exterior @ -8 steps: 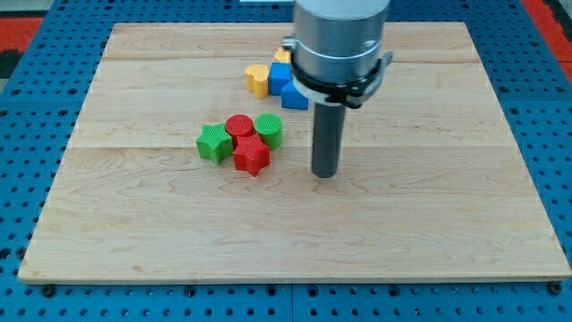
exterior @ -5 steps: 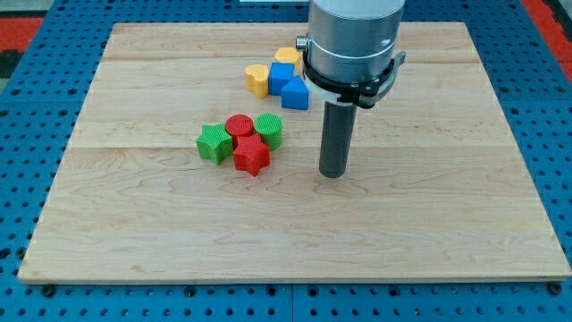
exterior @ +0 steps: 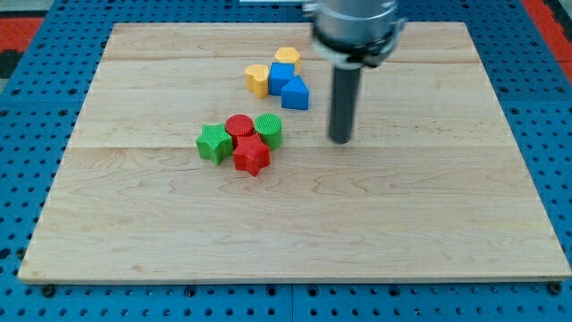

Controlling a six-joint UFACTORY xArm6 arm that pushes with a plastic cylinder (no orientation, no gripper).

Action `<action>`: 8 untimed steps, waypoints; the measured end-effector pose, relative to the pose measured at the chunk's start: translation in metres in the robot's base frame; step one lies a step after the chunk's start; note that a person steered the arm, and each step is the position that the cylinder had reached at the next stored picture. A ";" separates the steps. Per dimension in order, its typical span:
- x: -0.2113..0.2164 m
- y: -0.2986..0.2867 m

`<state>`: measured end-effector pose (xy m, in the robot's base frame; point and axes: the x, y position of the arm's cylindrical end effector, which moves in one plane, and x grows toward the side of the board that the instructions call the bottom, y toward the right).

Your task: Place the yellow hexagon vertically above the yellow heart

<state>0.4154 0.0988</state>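
Observation:
The yellow hexagon [exterior: 287, 56] lies near the view's top, just above and right of the yellow heart [exterior: 257, 79]. Between and beside them sit a blue cube [exterior: 281, 75] and a blue triangular block [exterior: 296, 93], all touching in a cluster. My tip [exterior: 340, 139] rests on the board to the right of and below this cluster, well apart from every block. The rod runs up to the arm body at the view's top.
A second cluster lies left of my tip: a green star [exterior: 214, 142], a red cylinder [exterior: 239, 126], a green cylinder [exterior: 269, 130] and a red star [exterior: 252, 155], touching one another. The wooden board [exterior: 134, 233] sits on a blue pegboard.
My tip has moved toward the view's top and slightly right, from below the blue triangular block's level to nearer it. The arm body is still partly in view. No block has moved.

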 end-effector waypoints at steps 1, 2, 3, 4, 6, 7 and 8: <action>-0.068 0.003; -0.092 -0.008; -0.126 -0.011; -0.121 -0.071; -0.125 -0.127; -0.120 -0.128; -0.112 -0.100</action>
